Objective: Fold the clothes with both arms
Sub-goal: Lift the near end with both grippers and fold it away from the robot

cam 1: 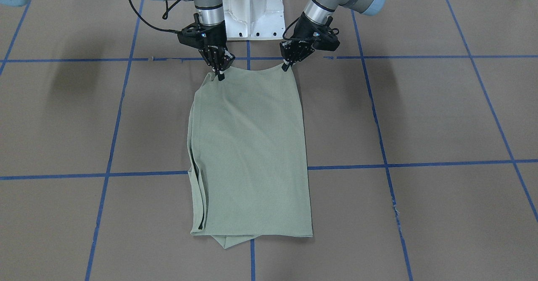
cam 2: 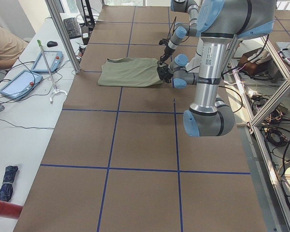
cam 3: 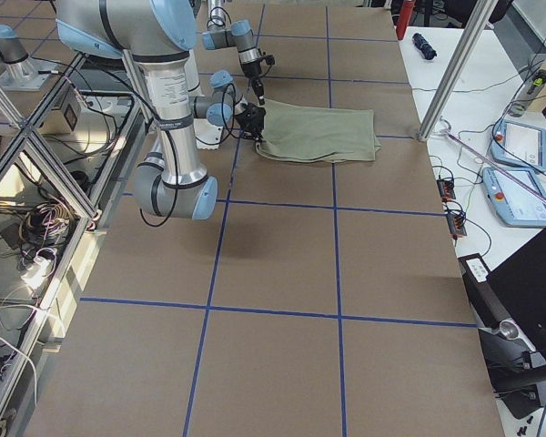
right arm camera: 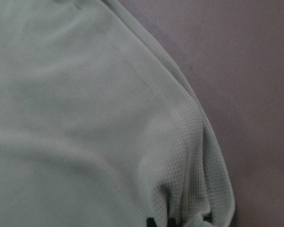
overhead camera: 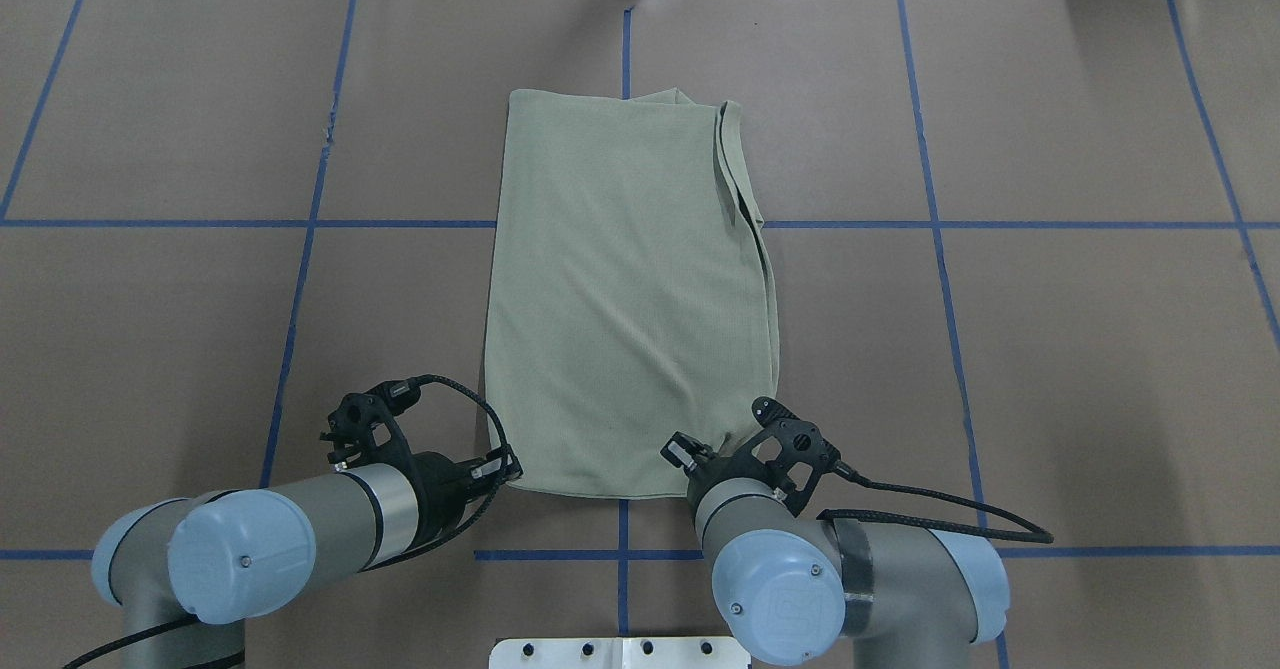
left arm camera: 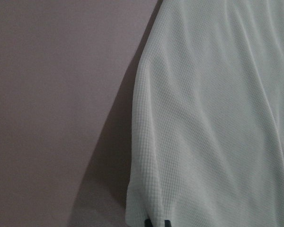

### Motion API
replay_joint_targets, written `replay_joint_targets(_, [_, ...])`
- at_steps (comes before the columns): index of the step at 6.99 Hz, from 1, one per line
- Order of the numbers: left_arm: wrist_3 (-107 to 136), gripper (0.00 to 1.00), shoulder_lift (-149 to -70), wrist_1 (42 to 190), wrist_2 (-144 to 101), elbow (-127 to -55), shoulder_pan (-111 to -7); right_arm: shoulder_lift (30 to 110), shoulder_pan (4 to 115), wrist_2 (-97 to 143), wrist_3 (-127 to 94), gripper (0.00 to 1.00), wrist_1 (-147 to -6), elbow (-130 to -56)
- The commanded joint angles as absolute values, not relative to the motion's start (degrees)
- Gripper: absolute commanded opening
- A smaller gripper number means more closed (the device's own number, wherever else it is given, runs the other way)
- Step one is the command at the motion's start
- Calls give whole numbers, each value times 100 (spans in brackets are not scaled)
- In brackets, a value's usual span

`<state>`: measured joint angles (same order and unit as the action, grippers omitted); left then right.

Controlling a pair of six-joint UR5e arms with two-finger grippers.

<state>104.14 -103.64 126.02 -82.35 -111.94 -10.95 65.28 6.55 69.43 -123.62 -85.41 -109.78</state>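
The sage-green shirt (cam 1: 252,146) lies folded lengthwise into a long rectangle on the brown table, with its sleeve layers stacked along one long edge. It also shows in the overhead view (overhead camera: 630,289) and both side views (cam 2: 130,71) (cam 3: 318,132). My left gripper (cam 1: 287,66) (overhead camera: 505,469) is shut on the shirt's near corner on my left. My right gripper (cam 1: 220,76) (overhead camera: 735,446) is shut on the near corner on my right. Both corners are lifted slightly. In the wrist views the fingertips (left arm camera: 155,223) (right arm camera: 160,222) pinch the knit cloth (left arm camera: 213,118) (right arm camera: 85,118).
The white base pedestal (cam 1: 252,16) (overhead camera: 620,652) stands between the arms at the table's near edge. Blue tape lines (overhead camera: 310,224) grid the brown surface. Tablets (cam 2: 19,82) (cam 3: 528,182) and an aluminium post (cam 2: 63,34) stand on the operators' bench beyond the shirt's far end.
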Motion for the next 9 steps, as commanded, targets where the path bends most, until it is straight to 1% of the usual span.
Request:
replay_joint_targets(1, [10160, 0, -10336, 10987, -8672, -12840, -1125, 6513, 538, 7065, -12357, 0, -9983, -12488])
replay_joint_targets(2, [10160, 0, -10345, 10221, -8892, -13659, -1134, 6487, 319, 7153, -12392, 0, -10915, -13455])
replay_joint_targets(3, [10151, 0, -10414, 9578, -9077, -14337, -1134, 6391, 282, 7328, -12393, 0, -11542, -14135])
replay_joint_targets(4, [10151, 0, -10485, 9223, -9297, -14526, -1142, 6155, 351, 7382, -12340, 0, -11766, -14115])
replay_joint_targets(5, [9977, 0, -10659, 9220, -9308, -14241, -1256, 6065, 465, 7383, -12218, 0, -11716, -13715])
replay_joint_targets(6, [9523, 0, -11087, 9220, -9299, -13638, -1561, 5725, 857, 7392, -11686, 0, -11551, -13163])
replay_joint_targets(7, [9205, 0, -11405, 9246, -9308, -12979, -1930, 5704, 1235, 7453, -11463, 0, -11027, -12618])
replay_joint_targets(8, [8715, 0, -11565, 9420, -9316, -12381, -2351, 5704, 1639, 7810, -11156, 0, -10238, -11847])
replay_joint_targets(9, [8510, 0, -11584, 9953, -9308, -11627, -2660, 5687, 1922, 7883, -11005, 0, -9665, -11178])
